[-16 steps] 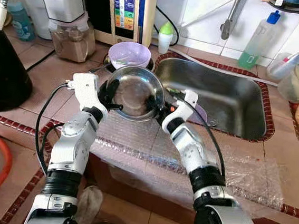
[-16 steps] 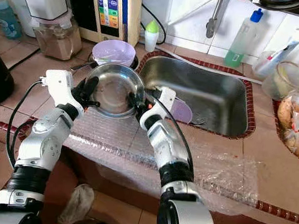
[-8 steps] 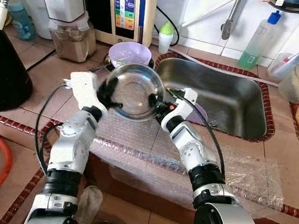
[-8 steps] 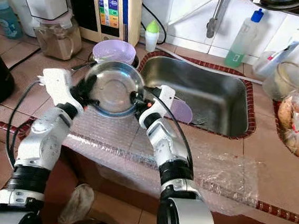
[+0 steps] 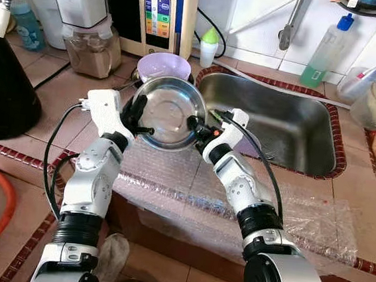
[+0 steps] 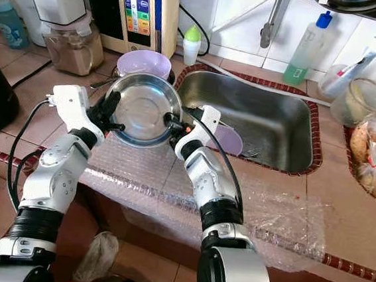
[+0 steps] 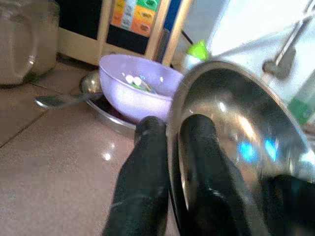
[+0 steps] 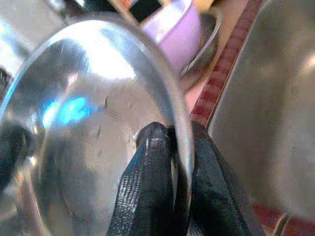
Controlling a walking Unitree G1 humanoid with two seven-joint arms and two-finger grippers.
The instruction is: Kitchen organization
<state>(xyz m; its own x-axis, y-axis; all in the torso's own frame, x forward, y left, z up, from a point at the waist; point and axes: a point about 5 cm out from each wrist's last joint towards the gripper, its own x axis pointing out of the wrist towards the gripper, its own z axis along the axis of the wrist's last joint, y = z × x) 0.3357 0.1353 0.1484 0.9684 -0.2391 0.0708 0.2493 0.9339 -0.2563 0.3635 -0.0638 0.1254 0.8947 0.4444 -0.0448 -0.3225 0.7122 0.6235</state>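
— What have you got from the head camera?

— I'm holding the round shiny steel bowl [image 5: 169, 111] up off the tiled counter [image 5: 59, 95], tilted so its hollow faces me. My left gripper [image 5: 135, 117] pinches the rim on the left, my right gripper [image 5: 199, 125] pinches it on the right. The bowl hangs just left of the stainless steel sink [image 5: 276, 123], with the lilac plastic bowl [image 5: 163, 66] right behind it on the far side. A sheet of clear bubble wrap [image 5: 236, 199] lies along the near edge of the counter.

— And the left wrist?

— One black finger [image 7: 142, 187] sits outside the steel rim, the other inside, so that claw is clamped on the bowl. The lilac bowl shows beyond, resting on a steel plate with a metal spoon [image 7: 64, 100] beside it.

— Right wrist?

— Same story: both fingers [image 8: 147, 182] closed across the rim, the sink wall next to them.

— How far along are we?

— I'd judge midway with this item. It's lifted and secure, but not yet set down anywhere, and plenty of clutter is left.
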